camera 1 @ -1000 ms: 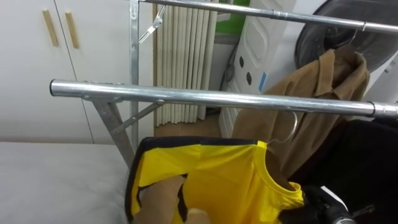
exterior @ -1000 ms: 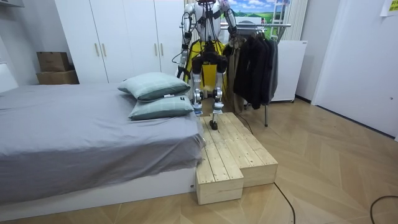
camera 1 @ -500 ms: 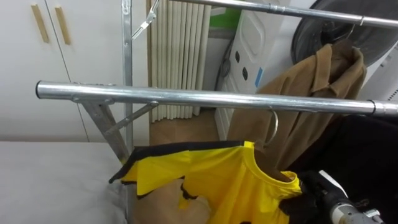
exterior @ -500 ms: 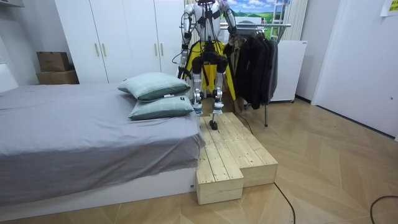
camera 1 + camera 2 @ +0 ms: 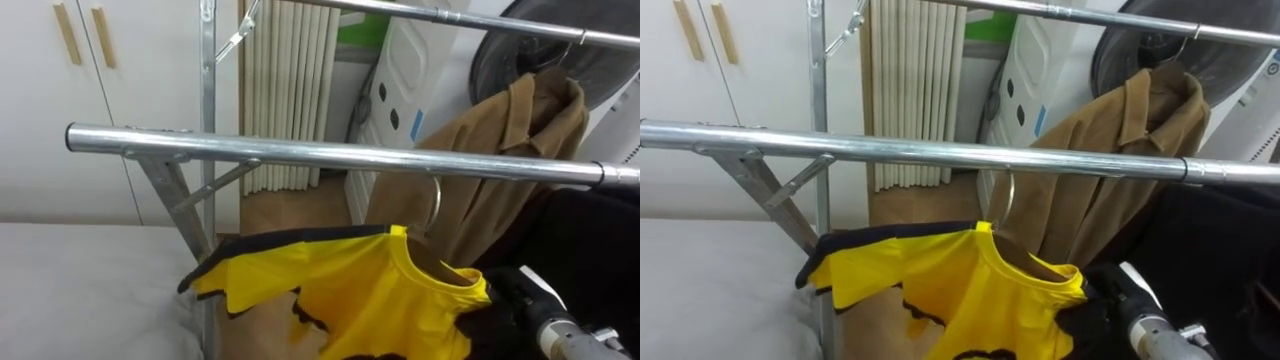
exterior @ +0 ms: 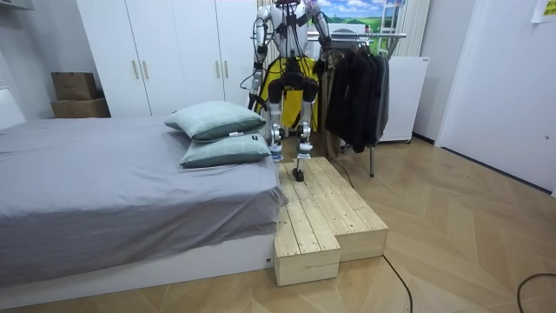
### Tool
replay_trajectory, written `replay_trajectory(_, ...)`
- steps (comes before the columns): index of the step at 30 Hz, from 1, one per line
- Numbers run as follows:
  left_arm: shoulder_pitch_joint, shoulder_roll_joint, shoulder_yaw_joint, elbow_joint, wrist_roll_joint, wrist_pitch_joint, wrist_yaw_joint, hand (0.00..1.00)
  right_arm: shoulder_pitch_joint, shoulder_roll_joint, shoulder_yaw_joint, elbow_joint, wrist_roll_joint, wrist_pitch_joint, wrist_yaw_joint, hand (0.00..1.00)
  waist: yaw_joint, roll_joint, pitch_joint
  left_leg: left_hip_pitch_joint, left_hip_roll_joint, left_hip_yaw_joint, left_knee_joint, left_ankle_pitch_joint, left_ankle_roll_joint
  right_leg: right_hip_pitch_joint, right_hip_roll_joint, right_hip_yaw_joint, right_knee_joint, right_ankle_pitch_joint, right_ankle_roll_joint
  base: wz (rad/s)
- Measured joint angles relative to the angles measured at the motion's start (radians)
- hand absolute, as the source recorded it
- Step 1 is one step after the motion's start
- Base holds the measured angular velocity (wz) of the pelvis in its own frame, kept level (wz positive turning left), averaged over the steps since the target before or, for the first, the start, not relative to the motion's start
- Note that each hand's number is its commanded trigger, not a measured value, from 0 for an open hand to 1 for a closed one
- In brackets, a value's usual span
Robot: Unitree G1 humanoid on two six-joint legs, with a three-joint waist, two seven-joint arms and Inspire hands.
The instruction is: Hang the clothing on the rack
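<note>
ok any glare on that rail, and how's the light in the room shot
Left eye view: the near rail carries a pale streak of glare along its top, yet the hanger hook under it reads clearly, and the yellow shirt is evenly lit. Room view: soft, even light over the bed, while the dark coats on the rack merge into one mass.

Robot stands on the stepped pale-wood plank platform [image 6: 330, 217], which sits against the grey-covered bed [image 6: 104, 191] on the room view's left, facing a silver tubular metal clothes rack [image 5: 207, 90]. Below the rack's near rail [image 5: 330, 156] hangs a yellow black-trimmed shirt [image 5: 350, 295], its wire hanger hook [image 5: 436, 205] reaching up to that rail. Behind and to the right, a brown collared coat [image 5: 500, 150] hangs from the higher rear rail [image 5: 450, 18]. White wardrobe doors [image 5: 50, 110] stand behind, at left.
</note>
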Motion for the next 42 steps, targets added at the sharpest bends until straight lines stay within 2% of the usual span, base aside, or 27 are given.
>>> replay_trajectory(10,-0.003,-0.001,-0.002,0.002,0.000,-0.003,0.004,0.00,-0.004,0.000,0.002,0.039,0.006,-0.002,0.003,1.00,0.024,0.009,0.0032,0.012,0.002,0.003,0.000,0.000,0.000,0.014,0.002,0.001,-0.004,0.000,-0.001,-0.01)
replay_trajectory(36,0.000,0.000,0.008,0.003,0.010,-0.009,-0.007,0.00,-0.013,-0.006,0.000,0.022,0.013,-0.002,-0.015,1.00,0.021,0.010,0.0011,0.008,0.002,0.002,0.000,0.000,0.000,0.012,0.000,-0.006,0.000,0.001,-0.001,0.00)
replay_trajectory(42,-0.001,0.000,0.008,0.015,0.010,-0.016,-0.005,0.00,-0.014,-0.028,0.000,-0.002,0.012,0.001,-0.028,1.00,0.021,0.009,0.0008,0.009,0.001,0.002,0.000,0.000,0.000,0.011,0.000,-0.006,0.004,0.001,-0.001,-0.01)
